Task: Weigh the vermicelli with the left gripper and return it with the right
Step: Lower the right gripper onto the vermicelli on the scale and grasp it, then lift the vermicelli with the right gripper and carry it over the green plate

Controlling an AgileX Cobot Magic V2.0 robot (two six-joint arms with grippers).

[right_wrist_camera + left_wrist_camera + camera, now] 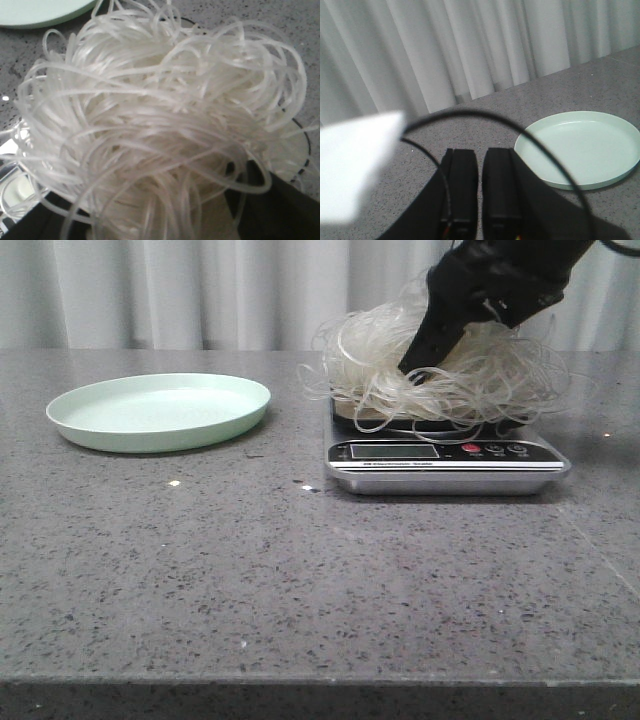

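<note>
The vermicelli (440, 370) is a fluffy whitish tangle resting on the silver kitchen scale (445, 455) at the right. My right gripper (415, 365) reaches down into the tangle from above. In the right wrist view the vermicelli (150, 110) fills the frame, and the dark fingers (270, 210) stand wide apart on either side of it, open. My left gripper (481, 152) is shut and empty, hovering over the table beside the pale green plate (580, 147). It is out of the front view.
The empty green plate (160, 410) sits at the left of the grey speckled table, apart from the scale. A white curtain hangs behind. A blurred pale shape (355, 165) and a black cable (540, 145) cross the left wrist view.
</note>
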